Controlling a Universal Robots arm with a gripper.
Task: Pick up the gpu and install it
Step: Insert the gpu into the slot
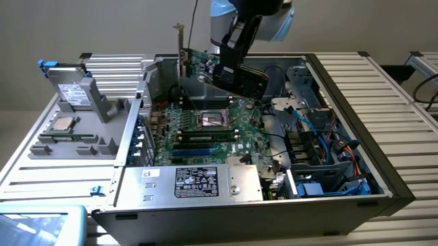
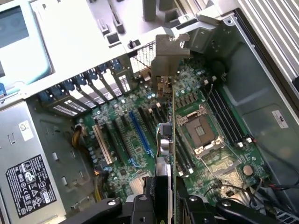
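Observation:
The gpu [image 1: 205,65] hangs tilted above the far end of the open computer case [image 1: 383,179], its silver end bracket [image 1: 180,46] pointing up and its black cooler [image 1: 239,79] toward the exterior view's right. My gripper [image 1: 231,69] is shut on the card from above. In the wrist view the gpu [image 2: 172,126] is edge-on over the motherboard [image 2: 126,154], bracket [image 2: 168,53] at its far end, held between my fingers [image 2: 142,207]. It hovers between the blue expansion slot [image 2: 140,135] and the processor socket [image 2: 198,130], touching neither.
A silver power supply [image 1: 198,182] fills the case's near end. Cables and drive bays [image 1: 329,148] crowd the exterior view's right. A grey fixture [image 1: 82,143] outside the case holds a drive box [image 1: 72,89], a processor [image 1: 65,123] and a memory stick [image 1: 68,137].

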